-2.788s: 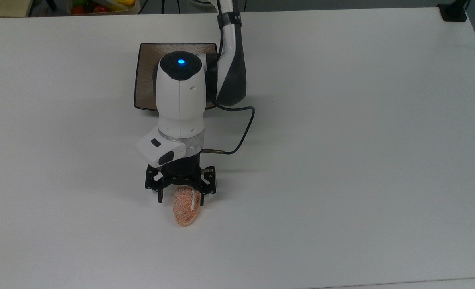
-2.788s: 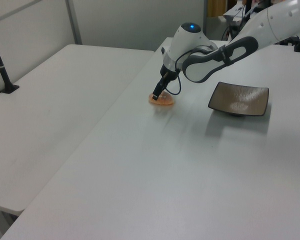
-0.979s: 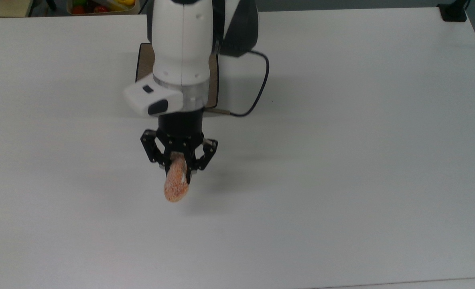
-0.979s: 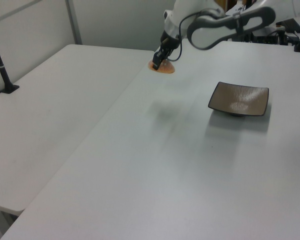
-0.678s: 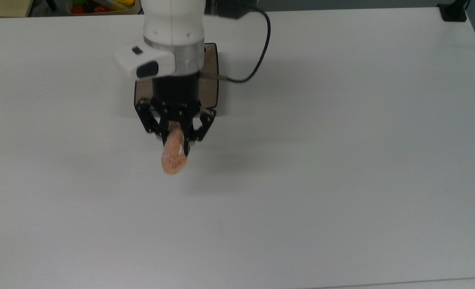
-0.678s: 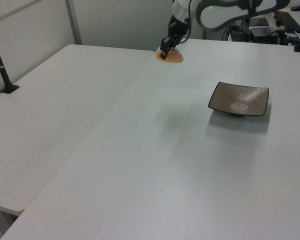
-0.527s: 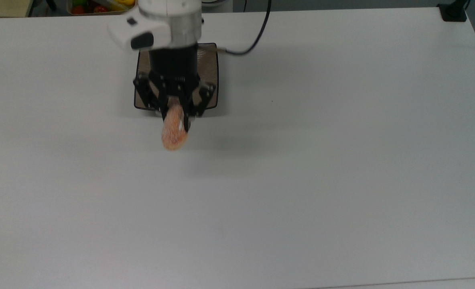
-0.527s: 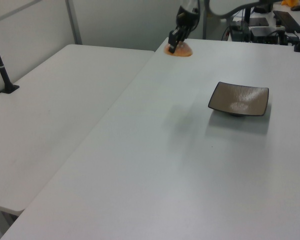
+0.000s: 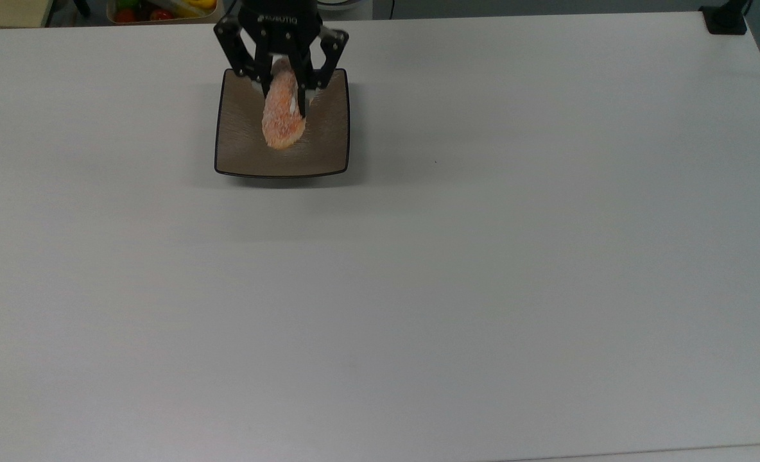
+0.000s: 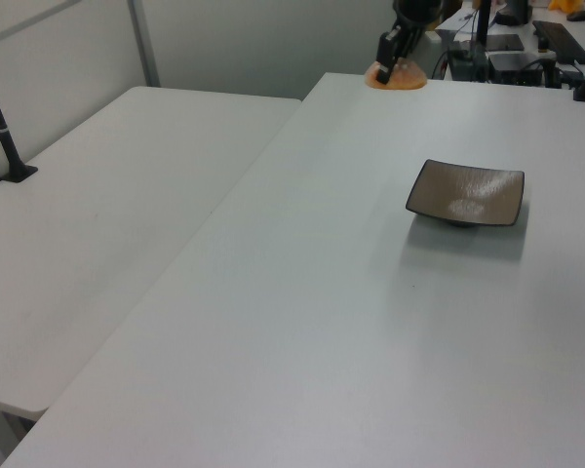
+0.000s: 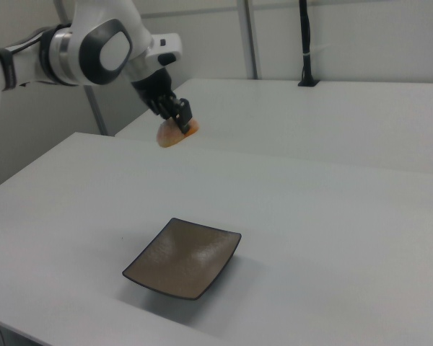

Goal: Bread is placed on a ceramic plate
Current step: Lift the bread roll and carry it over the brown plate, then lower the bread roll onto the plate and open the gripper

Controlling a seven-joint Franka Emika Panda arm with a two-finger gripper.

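We see the gripper (image 9: 284,86) clamped on the bread (image 9: 282,119), its two black fingers (image 9: 266,77) pinching the loaf's upper end while the rest hangs free below. In the right view the gripper (image 11: 179,119) holds the bread (image 11: 172,134) high in the air, well above the ceramic plate (image 11: 184,256), which lies bare on the table (image 11: 332,216). The top view cuts the arm off at its upper edge, and the fingers hide the loaf's upper end there. In the left view the bread (image 10: 398,78) is too small to make out any detail. We count one loaf and one plate (image 9: 282,157). The loaf is oval, orange-brown and speckled; the plate is square, brown-grey, with a thin dark rim.
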